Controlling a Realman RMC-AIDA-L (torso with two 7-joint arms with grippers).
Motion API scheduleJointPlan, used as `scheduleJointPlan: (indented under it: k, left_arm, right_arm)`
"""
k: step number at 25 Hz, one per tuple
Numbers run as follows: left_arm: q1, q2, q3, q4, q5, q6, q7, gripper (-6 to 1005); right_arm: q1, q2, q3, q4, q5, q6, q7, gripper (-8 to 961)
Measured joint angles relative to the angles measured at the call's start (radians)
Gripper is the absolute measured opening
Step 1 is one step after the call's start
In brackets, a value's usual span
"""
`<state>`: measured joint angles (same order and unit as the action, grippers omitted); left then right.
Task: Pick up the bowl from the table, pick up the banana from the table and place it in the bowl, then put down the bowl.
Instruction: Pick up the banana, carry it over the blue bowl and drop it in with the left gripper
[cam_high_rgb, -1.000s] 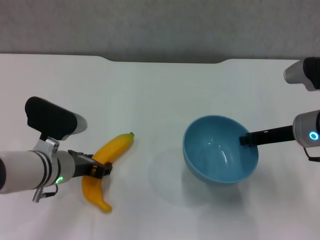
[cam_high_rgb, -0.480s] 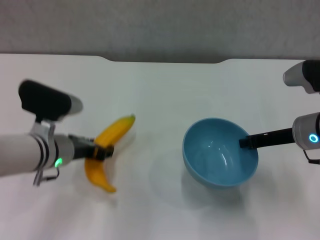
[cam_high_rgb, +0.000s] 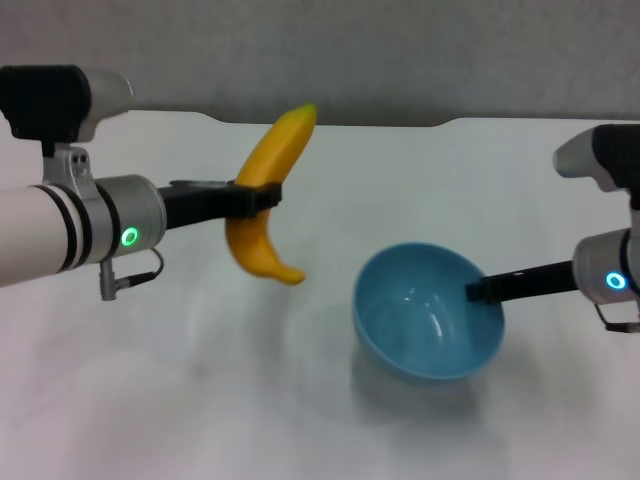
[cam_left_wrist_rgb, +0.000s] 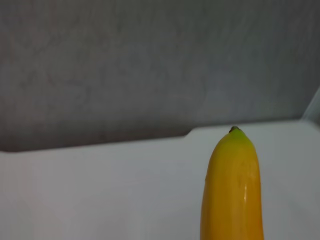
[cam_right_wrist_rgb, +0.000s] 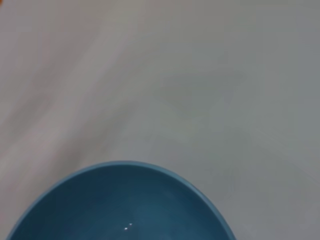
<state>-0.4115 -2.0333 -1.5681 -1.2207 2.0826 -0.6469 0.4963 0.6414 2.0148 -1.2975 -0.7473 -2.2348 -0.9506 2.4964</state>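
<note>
The left gripper has its dark jaws clamped across the middle of the banana, which hangs in the air above the table, stem tip up and far, blunt end low. In the left wrist view only the banana's upper end shows, cut off below; the jaws are out of sight there. The right gripper has its jaws clamped on the right rim of the bowl, held tilted just over its shadow. The bowl is glossy light blue, the banana smooth and plastic-looking, the table matte white. Open table lies between banana and bowl; the far edge has a shallow notch.
</note>
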Motion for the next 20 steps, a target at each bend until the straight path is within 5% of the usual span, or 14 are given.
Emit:
scheduleJointPlan:
  k: [12,20]
  left_arm:
    - [0.005,-0.007,0.057,0.020,-0.450,0.017,0.277,565]
    - [-0.011,-0.008,0.078,0.097,-0.614,0.016,0.409,582]
  right_arm:
    - [0.030,-0.001,-0.074,0.006,0.081,0.019,0.010,36]
    - [0.054,-0.002,-0.076,0.015,0.099,0.019,0.031,36]
